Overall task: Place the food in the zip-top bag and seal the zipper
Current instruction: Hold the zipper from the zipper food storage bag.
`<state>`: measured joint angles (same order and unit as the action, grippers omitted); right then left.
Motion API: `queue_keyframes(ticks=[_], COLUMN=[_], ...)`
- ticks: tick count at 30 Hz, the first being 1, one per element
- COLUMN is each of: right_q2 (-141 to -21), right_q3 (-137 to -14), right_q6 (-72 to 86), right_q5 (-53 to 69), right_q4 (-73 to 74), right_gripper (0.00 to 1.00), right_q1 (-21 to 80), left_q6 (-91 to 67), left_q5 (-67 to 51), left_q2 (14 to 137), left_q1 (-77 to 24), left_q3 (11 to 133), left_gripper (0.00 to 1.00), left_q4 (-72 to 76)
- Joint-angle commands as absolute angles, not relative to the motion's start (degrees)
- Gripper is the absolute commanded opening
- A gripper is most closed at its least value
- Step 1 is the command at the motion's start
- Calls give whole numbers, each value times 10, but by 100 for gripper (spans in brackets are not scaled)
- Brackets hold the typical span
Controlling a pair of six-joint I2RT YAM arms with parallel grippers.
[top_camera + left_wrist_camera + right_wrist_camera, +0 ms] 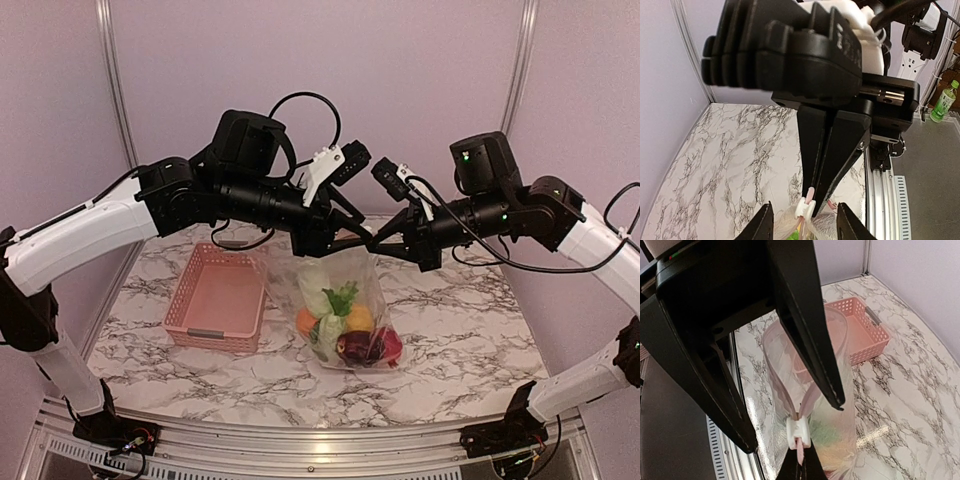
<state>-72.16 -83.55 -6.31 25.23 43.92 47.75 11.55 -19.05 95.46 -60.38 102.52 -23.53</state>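
Note:
The zip-top bag [345,300] stands held up by its top, with the food [350,325] inside: orange, yellow, red and dark pieces and a leafy white radish. Its pink zipper [777,385] gapes wide behind a white slider [799,432]. My right gripper [800,467] is shut on the zipper's end tab just outside the slider, as the left wrist view [812,192] also shows. My left gripper [806,222] is open, its fingers [832,390] straddling the slider [805,207] without pinching it. Both grippers meet above the bag [370,241].
The pink lattice basket [215,297] sits to the left of the bag, with nothing in it; it also shows in the right wrist view [865,332]. An aluminium rail [882,200] edges the marble table, with a green bottle [945,100] beyond.

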Motion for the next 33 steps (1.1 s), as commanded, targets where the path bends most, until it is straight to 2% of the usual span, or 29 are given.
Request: queue_keyframes(ticks=[1, 13, 22, 33], right_q2=[-721, -725, -721, -716], right_q3=[-869, -877, -874, -860], right_q6=[-70, -71, -72, -68], right_q5=[266, 273, 263, 257], right_q4=[442, 456, 457, 448], right_gripper=[0, 0, 0, 0], right_q1=[483, 485, 486, 486], left_q6=[122, 122, 110, 110], left_q5=[-194, -209, -240, -248], left_q2=[960, 967, 978, 977], left_q1=[-606, -605, -605, -605], left_q3=[1019, 1016, 1025, 1023], left_gripper=[43, 40, 27, 17], left_q4=[-243, -239, -236, -241])
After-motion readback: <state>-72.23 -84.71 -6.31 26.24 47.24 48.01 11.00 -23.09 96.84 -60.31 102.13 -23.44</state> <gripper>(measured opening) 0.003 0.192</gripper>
